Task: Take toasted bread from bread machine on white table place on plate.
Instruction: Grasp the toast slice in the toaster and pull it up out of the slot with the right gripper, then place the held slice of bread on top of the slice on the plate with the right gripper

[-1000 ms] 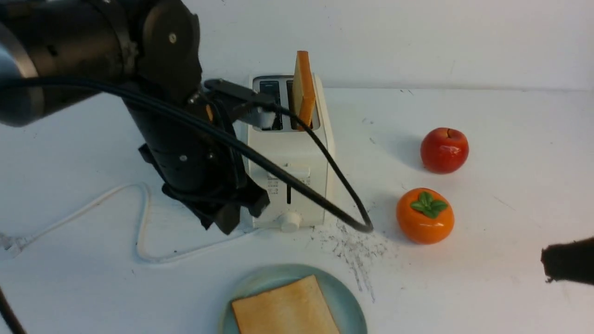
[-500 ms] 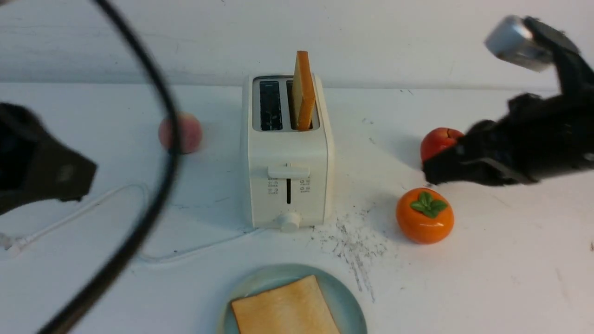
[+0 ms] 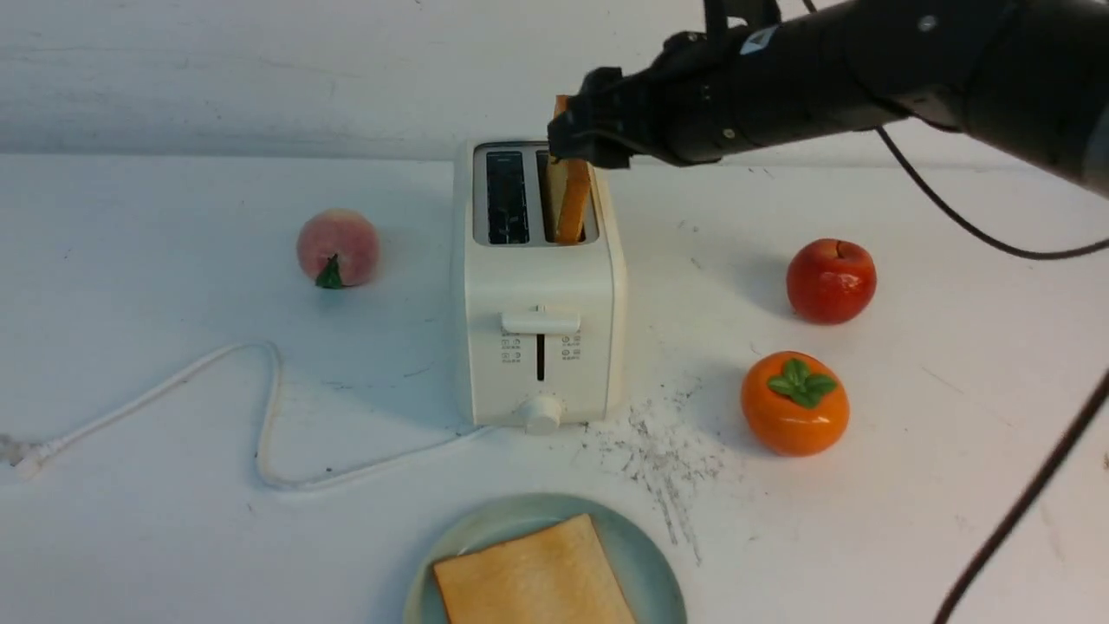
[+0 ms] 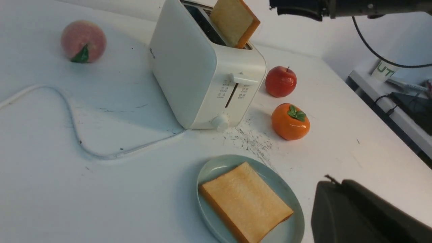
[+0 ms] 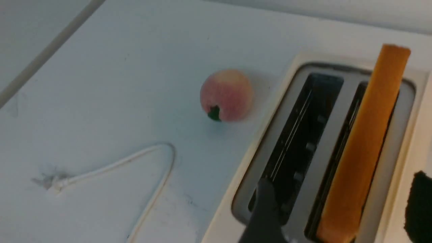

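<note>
TOAST FOR TWO: A boxy cream-white toaster stands upright at the centre of the front view on a scuffed white table. Its lever is raised, its round knob faces the camera, and its white cord loops away toward the left edge. One toast slice, its orange-brown crust showing, stands on edge in the right-hand slot. A second slice, pale golden, lies flat on a round blue-green plate at bottom centre.
</note>
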